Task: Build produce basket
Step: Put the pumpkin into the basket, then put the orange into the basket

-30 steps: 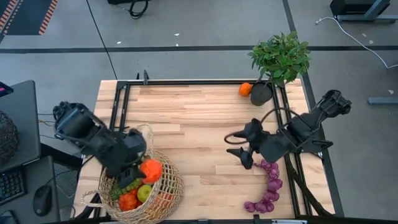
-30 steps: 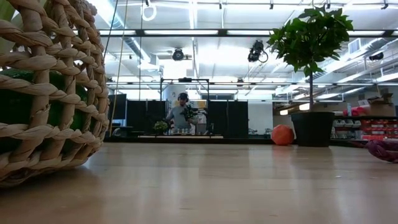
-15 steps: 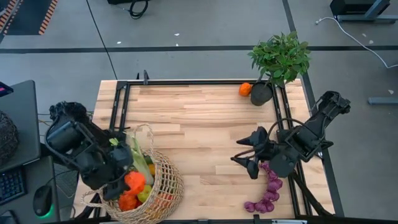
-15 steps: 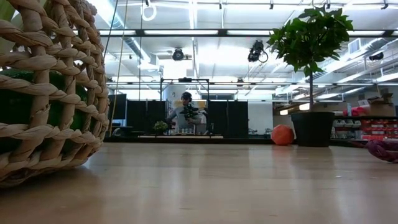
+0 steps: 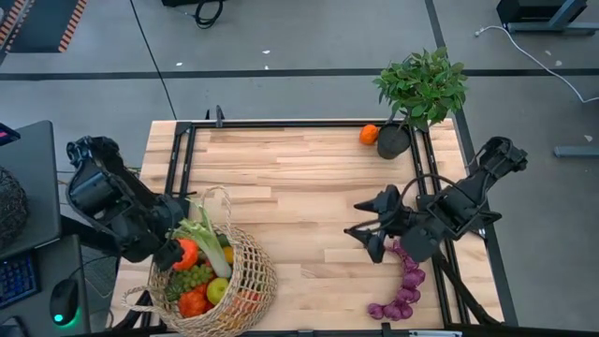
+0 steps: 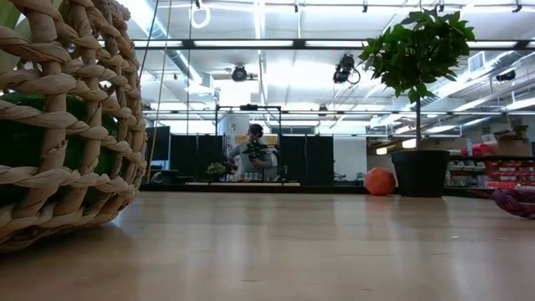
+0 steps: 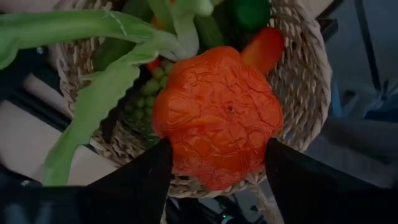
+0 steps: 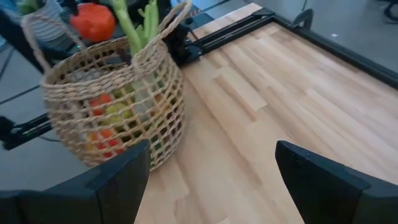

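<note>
Your left gripper (image 7: pixel 214 155) clasps a crinkled orange toy pepper (image 7: pixel 217 115) over the tan woven wicker basket (image 5: pixel 251 276); your right gripper (image 5: pixel 367 232), fingers spread wide, hovers above a string of purple onions (image 5: pixel 404 285).

No legible text or labels anywhere.

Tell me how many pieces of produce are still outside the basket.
2 on the table: an orange beside the plant pot, and a string of purple onions by the right gripper. The left gripper holds a third.
</note>
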`<act>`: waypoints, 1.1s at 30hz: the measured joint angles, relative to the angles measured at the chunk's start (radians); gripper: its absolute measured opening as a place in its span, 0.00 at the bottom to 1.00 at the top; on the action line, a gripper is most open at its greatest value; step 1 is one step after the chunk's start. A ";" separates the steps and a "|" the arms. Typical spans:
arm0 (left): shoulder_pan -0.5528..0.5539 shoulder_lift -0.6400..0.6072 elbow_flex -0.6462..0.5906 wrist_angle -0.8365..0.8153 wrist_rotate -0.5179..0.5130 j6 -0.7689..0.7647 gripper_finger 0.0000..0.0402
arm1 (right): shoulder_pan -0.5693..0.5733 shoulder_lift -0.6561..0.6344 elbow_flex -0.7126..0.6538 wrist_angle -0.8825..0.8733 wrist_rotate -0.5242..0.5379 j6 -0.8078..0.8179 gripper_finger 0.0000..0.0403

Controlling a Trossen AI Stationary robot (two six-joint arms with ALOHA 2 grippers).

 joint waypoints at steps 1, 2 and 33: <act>-0.004 0.000 0.000 0.001 -0.003 0.005 0.61 | -0.010 0.000 0.000 0.000 0.000 -0.005 0.87; -0.007 0.000 0.000 0.002 -0.003 0.025 0.62 | -0.021 0.000 0.000 0.000 0.001 -0.009 0.87; 0.104 0.106 0.187 0.103 -0.063 0.418 0.95 | -0.112 0.000 0.000 -0.174 -0.057 0.056 0.87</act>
